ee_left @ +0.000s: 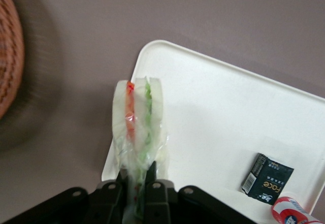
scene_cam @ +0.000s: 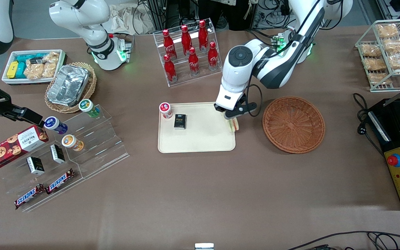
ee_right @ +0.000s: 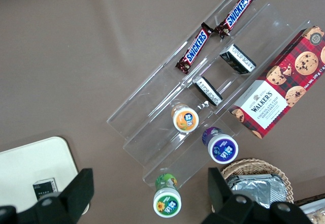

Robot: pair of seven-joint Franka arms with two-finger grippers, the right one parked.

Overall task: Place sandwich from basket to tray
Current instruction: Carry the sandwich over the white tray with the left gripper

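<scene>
- Snickers bars lie nearest the front camera, on the lowest step of a clear display stand toward the parked arm's end of the table, well apart from the work.
- Up at mid-table the gripper hangs over the edge of the tray that faces the basket, its two fingers pinched tight on the sandwich.
- It grips the wrapped wedge by one end, so the bread hangs clear and the red and green layers show; I'd guess that keeps the filling from being crushed.
- Right now the sandwich straddles the tray's rim, half over cream plastic, half over bare table.
- A small black box and a red-capped jar sit on the tray toward the parked arm's end, leaving open floor near the gripper, likely the drop spot.
- No sandwich remains in the basket, so the carry looks nearly done.
</scene>
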